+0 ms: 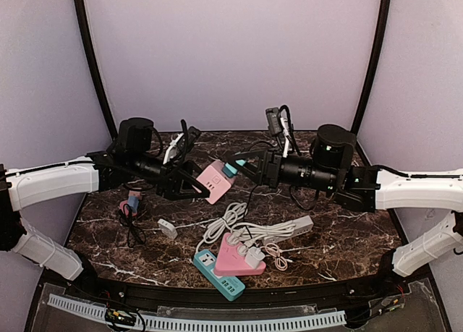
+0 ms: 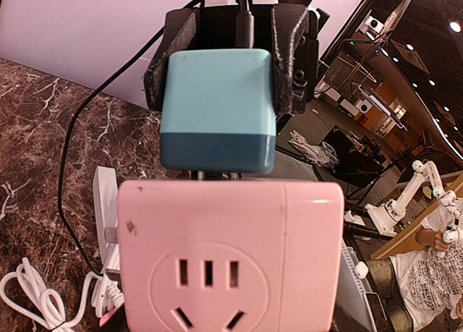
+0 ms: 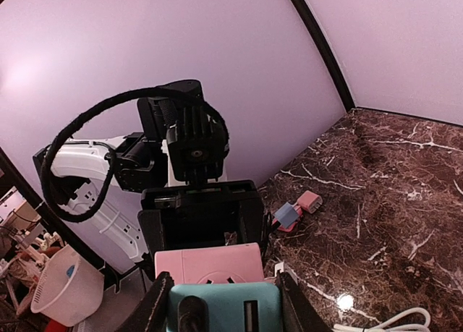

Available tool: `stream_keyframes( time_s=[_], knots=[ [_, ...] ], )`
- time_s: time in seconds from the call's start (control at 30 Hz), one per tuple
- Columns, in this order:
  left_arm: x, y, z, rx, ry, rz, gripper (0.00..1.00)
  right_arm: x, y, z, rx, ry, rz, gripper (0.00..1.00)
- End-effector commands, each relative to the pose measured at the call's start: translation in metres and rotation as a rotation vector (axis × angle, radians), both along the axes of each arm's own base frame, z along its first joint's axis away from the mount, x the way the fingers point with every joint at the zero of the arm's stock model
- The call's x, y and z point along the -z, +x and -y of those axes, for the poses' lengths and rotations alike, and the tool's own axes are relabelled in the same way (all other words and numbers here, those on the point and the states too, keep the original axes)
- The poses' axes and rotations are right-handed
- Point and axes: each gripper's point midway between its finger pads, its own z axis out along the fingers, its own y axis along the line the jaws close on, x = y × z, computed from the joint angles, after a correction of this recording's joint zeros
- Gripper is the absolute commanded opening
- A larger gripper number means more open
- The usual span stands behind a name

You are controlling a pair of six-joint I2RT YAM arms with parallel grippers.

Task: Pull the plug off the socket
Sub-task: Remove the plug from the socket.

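Pink socket [image 2: 224, 260], one plug [image 2: 217, 108], seemingly half-out.

Smooth matt plastic socket [image 2: 230, 252] and plug [image 2: 217, 108]; glossy, seemingly marble tabletop [image 1: 347, 238]

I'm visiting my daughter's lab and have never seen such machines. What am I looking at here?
Two robot arms, each ending in a two-finger pincer. The wide picture looks down from above and behind them; the other two come from cameras on the wrists. The left pincer holds a pink socket in the air; the right pincer grips the teal plug stuck into it, metal prongs just showing. On the marble table lie a teal power strip, a pink socket block and white cables.
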Motion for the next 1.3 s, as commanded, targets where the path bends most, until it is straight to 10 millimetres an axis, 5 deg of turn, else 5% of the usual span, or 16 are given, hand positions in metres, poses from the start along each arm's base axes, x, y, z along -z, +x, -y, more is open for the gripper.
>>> stream_keyframes(
  time_s=[0.0,0.7,1.27],
  knots=[
    [-0.011,0.005,-0.005,-0.021,-0.014,0.026,0.01,-0.01,0.021,0.024,0.075,0.081,-0.057,0.0],
    [-0.01,0.006,-0.005,-0.026,-0.012,0.03,0.01,-0.015,0.023,0.029,0.03,0.195,-0.136,0.0],
    [-0.007,0.013,-0.006,-0.076,0.013,0.052,0.01,-0.007,0.028,0.036,0.117,0.137,-0.024,0.0]
  ],
)
